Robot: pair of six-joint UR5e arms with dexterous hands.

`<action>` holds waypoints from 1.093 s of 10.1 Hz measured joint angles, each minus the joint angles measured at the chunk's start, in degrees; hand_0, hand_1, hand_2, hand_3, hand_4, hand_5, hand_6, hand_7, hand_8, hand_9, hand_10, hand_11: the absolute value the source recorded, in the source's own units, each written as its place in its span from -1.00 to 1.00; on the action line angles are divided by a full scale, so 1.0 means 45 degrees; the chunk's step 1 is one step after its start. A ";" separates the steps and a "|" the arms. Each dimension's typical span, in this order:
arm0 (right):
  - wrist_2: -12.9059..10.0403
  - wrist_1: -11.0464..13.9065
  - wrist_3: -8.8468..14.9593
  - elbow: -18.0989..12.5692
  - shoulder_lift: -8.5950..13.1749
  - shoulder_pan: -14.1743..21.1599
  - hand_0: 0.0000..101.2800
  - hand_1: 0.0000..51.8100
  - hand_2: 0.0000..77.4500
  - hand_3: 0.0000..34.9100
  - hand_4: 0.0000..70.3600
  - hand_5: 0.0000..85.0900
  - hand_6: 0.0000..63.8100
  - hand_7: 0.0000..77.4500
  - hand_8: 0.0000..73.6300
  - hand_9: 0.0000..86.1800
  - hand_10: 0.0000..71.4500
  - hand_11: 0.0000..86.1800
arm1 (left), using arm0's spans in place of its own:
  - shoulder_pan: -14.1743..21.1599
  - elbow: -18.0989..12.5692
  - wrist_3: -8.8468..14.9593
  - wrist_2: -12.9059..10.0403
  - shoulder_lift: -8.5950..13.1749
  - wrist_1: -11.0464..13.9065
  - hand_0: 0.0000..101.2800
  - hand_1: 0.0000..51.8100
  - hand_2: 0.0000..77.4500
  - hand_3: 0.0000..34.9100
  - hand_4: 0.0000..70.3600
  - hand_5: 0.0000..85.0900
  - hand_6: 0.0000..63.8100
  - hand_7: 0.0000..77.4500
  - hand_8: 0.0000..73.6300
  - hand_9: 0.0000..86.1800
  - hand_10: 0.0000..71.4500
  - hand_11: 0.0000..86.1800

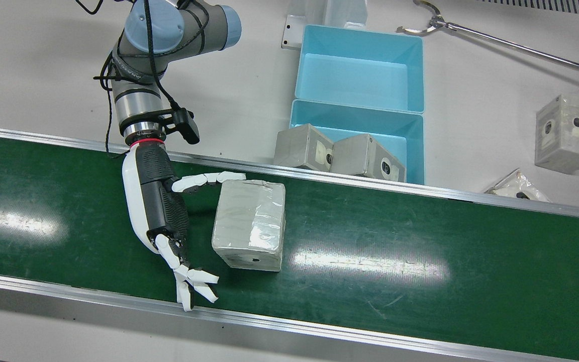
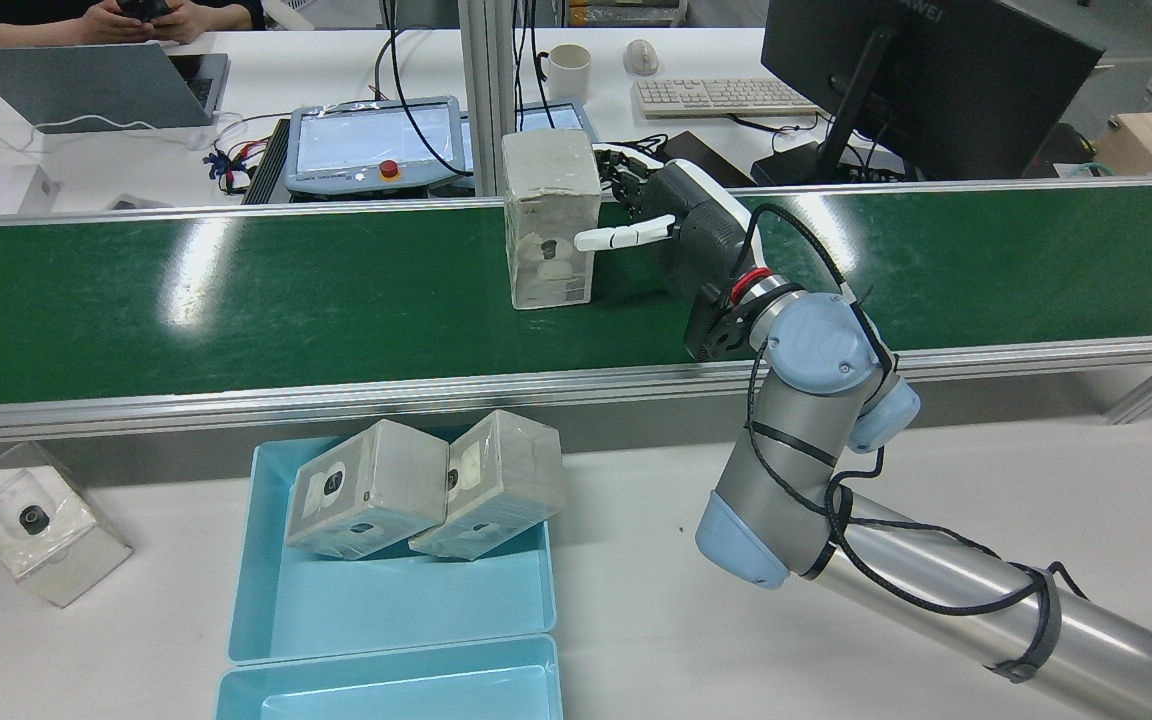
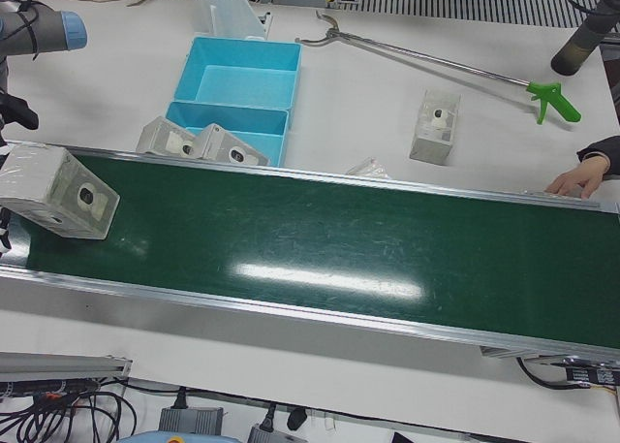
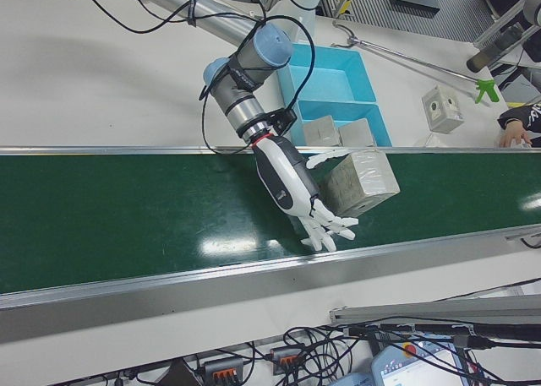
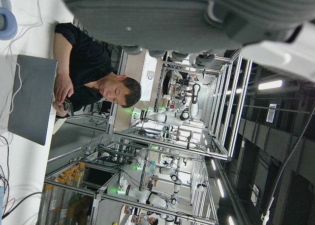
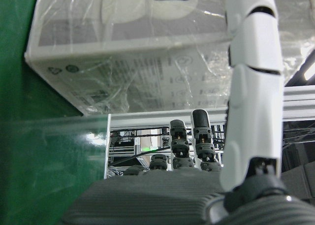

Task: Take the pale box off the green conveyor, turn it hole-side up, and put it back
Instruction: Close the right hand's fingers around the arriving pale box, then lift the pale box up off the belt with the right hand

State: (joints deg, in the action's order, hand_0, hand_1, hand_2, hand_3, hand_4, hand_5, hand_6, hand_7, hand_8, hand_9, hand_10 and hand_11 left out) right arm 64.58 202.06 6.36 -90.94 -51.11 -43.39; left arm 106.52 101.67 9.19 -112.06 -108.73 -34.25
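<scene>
The pale box (image 1: 250,224) stood on the green conveyor (image 1: 420,251), just off the palm side of the right hand (image 1: 161,211). In the rear view its hole (image 2: 548,250) faced the robot's side, on a vertical face. The right hand's fingers (image 1: 196,284) were spread and released, holding nothing. One of them reached along the box's robot-side face, and in the front view its tip lay at the box's top corner; whether it actually touched could not be told. The others splayed past the box's far edge toward the conveyor's operator-side rail, clear of the box.

The left hand (image 5: 197,23) showed only in its own camera as a dark palm edge, and the state of its fingers could not be told.

Beyond the fingers, on the white tabletop (image 1: 43,60), two blue bins (image 1: 360,70) stood end to end, with two more pale boxes (image 1: 340,153) leaning in the nearer one. Another box (image 1: 566,133) stood apart, near a long reacher tool (image 1: 520,48).
</scene>
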 joint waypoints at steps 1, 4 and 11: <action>-0.0002 0.0000 0.0005 0.0016 0.0011 0.0021 -0.05 -0.43 -0.69 -1.00 -0.67 -0.42 -0.78 -0.79 -0.96 -0.89 -1.00 -0.99 | 0.0000 0.0000 0.0000 0.0000 0.0000 0.0000 -1.00 -1.00 -0.97 -1.00 -1.00 -0.97 -0.98 -1.00 -0.99 -1.00 -0.98 -0.99; 0.0012 0.0000 0.0007 0.0103 0.0073 0.0096 -0.04 -0.39 -0.68 -1.00 -0.66 -0.42 -0.78 -0.79 -0.93 -0.89 -1.00 -0.99 | 0.0000 0.0000 0.0000 0.0000 0.0000 0.0000 -1.00 -1.00 -0.97 -1.00 -1.00 -0.97 -0.98 -0.99 -0.99 -1.00 -1.00 -0.99; 0.0191 0.0089 -0.0023 0.0192 0.0699 0.0107 0.14 -0.43 -0.14 -1.00 -0.32 0.15 -0.04 -0.16 -0.07 -0.15 -0.48 -0.71 | 0.0000 0.0000 0.0000 0.0000 0.0000 0.0000 -1.00 -1.00 -0.97 -1.00 -1.00 -0.97 -0.98 -1.00 -0.99 -1.00 -0.98 -0.99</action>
State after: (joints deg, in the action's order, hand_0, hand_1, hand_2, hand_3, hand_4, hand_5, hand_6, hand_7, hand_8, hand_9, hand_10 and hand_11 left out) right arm 65.44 202.46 6.25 -90.08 -47.96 -42.90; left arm 106.52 101.67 9.18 -112.06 -108.73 -34.25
